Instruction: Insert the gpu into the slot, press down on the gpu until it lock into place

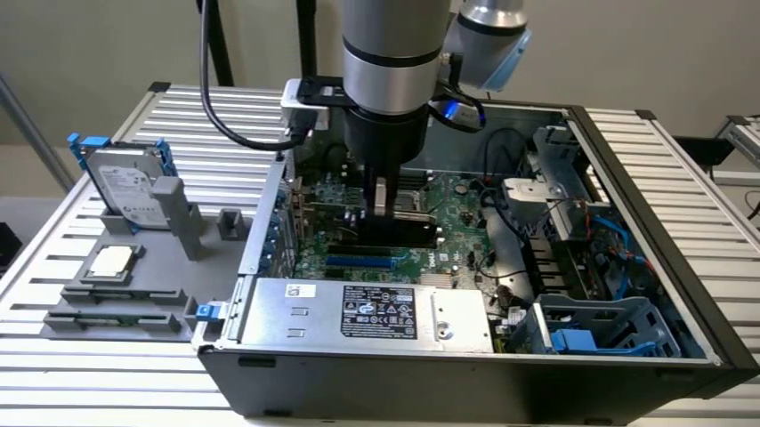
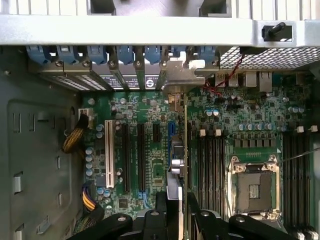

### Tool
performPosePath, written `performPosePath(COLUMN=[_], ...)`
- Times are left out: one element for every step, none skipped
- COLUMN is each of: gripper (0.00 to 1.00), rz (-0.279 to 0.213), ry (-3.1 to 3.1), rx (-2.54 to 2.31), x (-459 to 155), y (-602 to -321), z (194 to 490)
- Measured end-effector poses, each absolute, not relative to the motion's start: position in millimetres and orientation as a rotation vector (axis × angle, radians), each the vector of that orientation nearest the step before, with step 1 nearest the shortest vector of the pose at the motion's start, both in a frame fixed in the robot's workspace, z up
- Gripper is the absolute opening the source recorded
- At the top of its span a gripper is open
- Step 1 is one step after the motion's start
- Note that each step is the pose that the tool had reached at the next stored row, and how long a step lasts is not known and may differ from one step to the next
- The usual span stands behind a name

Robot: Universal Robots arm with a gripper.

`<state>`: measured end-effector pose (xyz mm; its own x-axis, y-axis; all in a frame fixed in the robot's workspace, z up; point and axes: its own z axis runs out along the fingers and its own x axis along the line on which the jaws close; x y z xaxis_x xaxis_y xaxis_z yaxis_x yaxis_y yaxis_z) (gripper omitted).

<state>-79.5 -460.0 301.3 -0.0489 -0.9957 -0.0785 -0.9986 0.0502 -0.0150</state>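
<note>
The arm (image 1: 390,53) stands vertical over the gpu (image 1: 410,237), wrist (image 1: 386,133) pointing straight down; the end effector (image 1: 383,212) is clamped on the gpu's top edge.

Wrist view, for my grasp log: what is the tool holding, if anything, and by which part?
The gpu. The tool grips it by its top long edge, with the card standing on edge over the board.

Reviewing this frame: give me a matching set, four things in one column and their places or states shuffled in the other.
1 gpu
2 slot
3 power supply
4 hard drive

a outside the case, upright in a grey rack
b held in the gripper, over the motherboard
c blue strip on the motherboard
d labelled silver box inside the case

Pairs: 1b, 2c, 3d, 4a
</note>
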Motion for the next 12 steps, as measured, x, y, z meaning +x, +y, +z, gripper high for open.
performPosePath(gripper=[0.26, 0.26, 0.26, 0.26, 0.26, 0.26, 0.26, 0.26, 0.26, 0.26, 0.26, 0.26], rz=[0.067, 0.067, 0.067, 0.067, 0.068, 0.069, 0.07, 0.072, 0.073, 0.074, 0.075, 0.077], ry=[2.227, 2.227, 2.227, 2.227, 2.227, 2.228, 2.228, 2.229, 2.23, 2.23, 2.231, 2.232], rx=[-2.119, -2.119, -2.119, -2.119, -2.12, -2.12, -2.121, -2.121, -2.121, -2.122, -2.122, -2.123], x=[-80, -80, -80, -80, -81, -81, -81, -81, -82, -82, -82, -82], y=[-460, -460, -460, -460, -461, -461, -461, -461, -461, -461, -461, -461], z=[299, 298, 296, 294, 292, 291, 289, 288, 286, 285, 283, 282])
